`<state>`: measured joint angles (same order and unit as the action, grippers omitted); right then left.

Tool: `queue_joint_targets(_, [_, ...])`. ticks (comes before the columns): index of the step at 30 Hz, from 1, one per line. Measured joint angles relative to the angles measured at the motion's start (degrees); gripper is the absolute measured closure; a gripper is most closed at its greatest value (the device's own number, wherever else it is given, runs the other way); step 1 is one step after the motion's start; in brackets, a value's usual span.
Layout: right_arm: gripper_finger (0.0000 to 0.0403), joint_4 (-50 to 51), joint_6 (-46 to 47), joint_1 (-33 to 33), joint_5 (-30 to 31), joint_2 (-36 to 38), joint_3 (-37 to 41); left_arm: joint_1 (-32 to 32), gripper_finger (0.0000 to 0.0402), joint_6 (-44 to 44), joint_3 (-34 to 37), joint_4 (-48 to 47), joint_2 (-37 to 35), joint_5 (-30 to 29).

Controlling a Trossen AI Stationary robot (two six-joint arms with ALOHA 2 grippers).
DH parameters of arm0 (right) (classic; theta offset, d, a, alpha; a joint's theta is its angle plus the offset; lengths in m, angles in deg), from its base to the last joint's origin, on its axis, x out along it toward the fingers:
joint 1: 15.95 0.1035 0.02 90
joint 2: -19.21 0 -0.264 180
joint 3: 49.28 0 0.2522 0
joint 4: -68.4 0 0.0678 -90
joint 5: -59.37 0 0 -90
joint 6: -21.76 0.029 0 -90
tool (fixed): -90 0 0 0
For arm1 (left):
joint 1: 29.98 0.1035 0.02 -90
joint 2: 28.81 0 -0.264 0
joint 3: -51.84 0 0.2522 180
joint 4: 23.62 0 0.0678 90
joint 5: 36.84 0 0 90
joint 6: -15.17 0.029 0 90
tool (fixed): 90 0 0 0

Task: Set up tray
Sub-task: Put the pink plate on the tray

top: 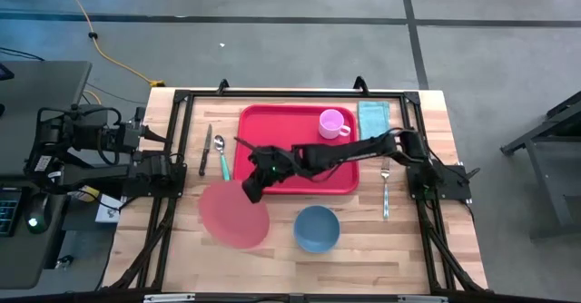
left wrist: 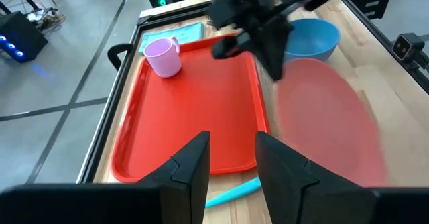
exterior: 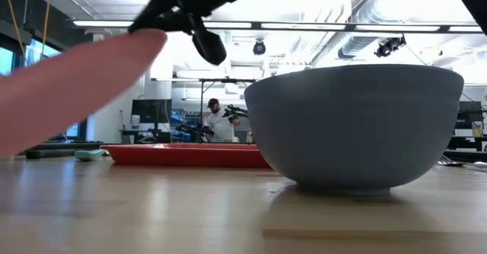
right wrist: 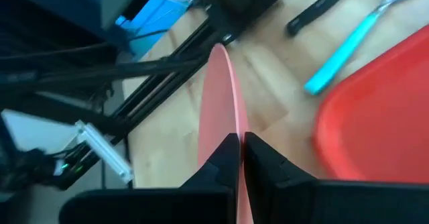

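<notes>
The red tray (top: 289, 129) lies mid-table with a pink cup (top: 331, 122) standing in its far right corner. My right gripper (top: 248, 192) reaches across the tray to its near left corner and is shut on the round pink plate (top: 233, 217). In the low view the plate (exterior: 68, 87) slopes upward toward the gripper (exterior: 204, 39). My left gripper (left wrist: 231, 160) is open and waits at the table's left edge, pointing toward the tray (left wrist: 194, 96). A blue bowl (top: 316, 228) stands on the wood to the right of the plate. My right gripper pinches the pink plate's rim (right wrist: 233, 127) between its two fingers (right wrist: 218, 167), on the side nearest the tray (top: 245, 188). It comes slanting down from the table's right and far side. The plate is tilted, held edge raised; its low edge runs out of the low view.
A black knife (top: 206, 149) and a teal spoon (top: 223, 158) lie left of the tray. A teal napkin (top: 372, 117) and a fork (top: 385, 187) lie on its right. The black frame rails (top: 177, 140) run along the table's sides. A person sits in the room beyond the table.
</notes>
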<state>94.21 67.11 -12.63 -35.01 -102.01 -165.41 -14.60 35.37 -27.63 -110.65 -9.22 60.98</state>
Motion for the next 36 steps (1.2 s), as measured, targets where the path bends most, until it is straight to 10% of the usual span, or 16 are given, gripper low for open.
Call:
queue_joint_targets(19, [0.0403,10.6,-9.4,-9.9,4.5,8.8,-0.1,0.0,0.025,-1.2,0.0,1.9,0.0,0.1])
queue_joint_targets(36, [0.0387,22.3,-8.1,-2.6,1.2,7.0,3.5,0.0,0.025,-3.7,1.0,-7.8,0.0,0.5])
